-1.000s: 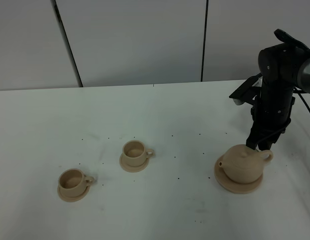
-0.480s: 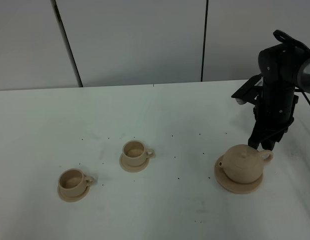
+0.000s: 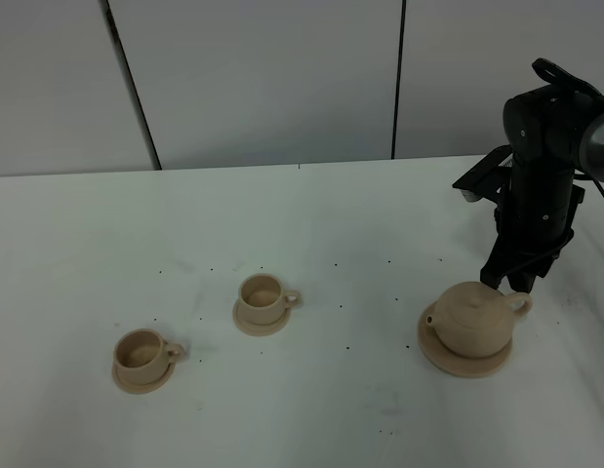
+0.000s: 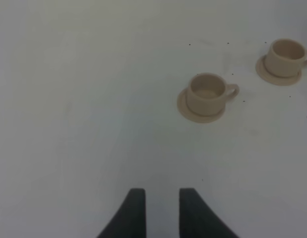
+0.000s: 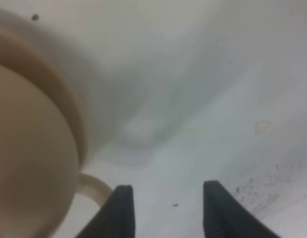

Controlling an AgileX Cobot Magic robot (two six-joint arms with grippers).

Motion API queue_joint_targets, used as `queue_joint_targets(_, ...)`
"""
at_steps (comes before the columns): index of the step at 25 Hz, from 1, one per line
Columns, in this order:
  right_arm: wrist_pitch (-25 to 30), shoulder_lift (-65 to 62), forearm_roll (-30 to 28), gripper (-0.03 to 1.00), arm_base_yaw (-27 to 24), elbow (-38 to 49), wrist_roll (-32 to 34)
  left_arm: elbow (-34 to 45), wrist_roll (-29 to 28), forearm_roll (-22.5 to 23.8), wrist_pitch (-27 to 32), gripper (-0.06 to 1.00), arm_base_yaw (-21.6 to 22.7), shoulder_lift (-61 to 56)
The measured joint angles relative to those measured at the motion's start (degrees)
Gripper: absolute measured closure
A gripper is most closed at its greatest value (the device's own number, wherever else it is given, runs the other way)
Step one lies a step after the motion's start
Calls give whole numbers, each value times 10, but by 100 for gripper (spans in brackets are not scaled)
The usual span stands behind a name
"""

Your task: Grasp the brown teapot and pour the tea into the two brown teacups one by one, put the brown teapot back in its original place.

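Jaws parted, empty on left gripper [image 4: 161, 191] and right gripper [image 5: 168, 188]; one teapot [image 3: 474, 317], one plate [image 3: 458, 368], two teacups [image 3: 263, 295] [image 3: 140, 353]

The exterior high view gives you even, diffuse overhead light; the white table [image 3: 311, 224] reads dull grey-green throughout. Shadows are faint: one right of the lower-left teacup [image 3: 140, 353], one around the teapot [image 3: 474, 320]. Your left wrist view is soft and low-contrast. Your right wrist view is out of focus; the teapot blurs close to the lens beside a broad grey shadow.
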Motion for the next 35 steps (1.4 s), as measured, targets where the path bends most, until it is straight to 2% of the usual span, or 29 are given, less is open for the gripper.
queue_joint_targets(21,0,0,-14,64,0,0,25,0,0,0,0,71,0,0)
queue_joint_targets(30,4,-30,-28,64,0,28,26,0,0,0,0,71,0,0)
queue_joint_targets(35,4,-35,-16,64,0,28,27,0,0,0,0,71,0,0)
